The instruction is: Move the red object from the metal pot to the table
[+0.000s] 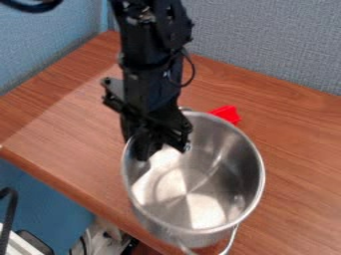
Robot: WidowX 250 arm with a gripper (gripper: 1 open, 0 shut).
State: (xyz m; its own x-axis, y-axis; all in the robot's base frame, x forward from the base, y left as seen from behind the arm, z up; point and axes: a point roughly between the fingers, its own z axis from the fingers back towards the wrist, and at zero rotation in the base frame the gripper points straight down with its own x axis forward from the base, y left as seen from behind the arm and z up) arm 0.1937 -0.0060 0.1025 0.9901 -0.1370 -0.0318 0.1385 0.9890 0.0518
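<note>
- The table (60,110) is a reddish-brown wood-grain top that fills the left and middle of the view. Its near-left edge runs diagonally from the left side down toward the bottom centre, and past that edge is open drop. The far side meets a blue wall.
- Bare wood lies wide open to the left of the arm. A narrower strip shows to the right, beyond the pot.
- The metal pot (220,194) is round and shiny steel. It sits at the near edge of the table, its lower rim close to or past that edge. A thin wire handle hangs at its bottom rim. What shows of its inside is bare steel.
- The black robot arm comes down from the top centre and stands over the pot's upper-left rim.
- The tool (158,151) points straight down at the pot's upper-left rim and reaches just inside it. Its fingers are drawn together, and the pot's rim is held between them.
- The red object (228,115) lies on the table just behind the pot's far rim, outside the pot. Only a small red corner shows, the rest hidden by the pot and arm, so I cannot tell its long axis or which way it points.
</note>
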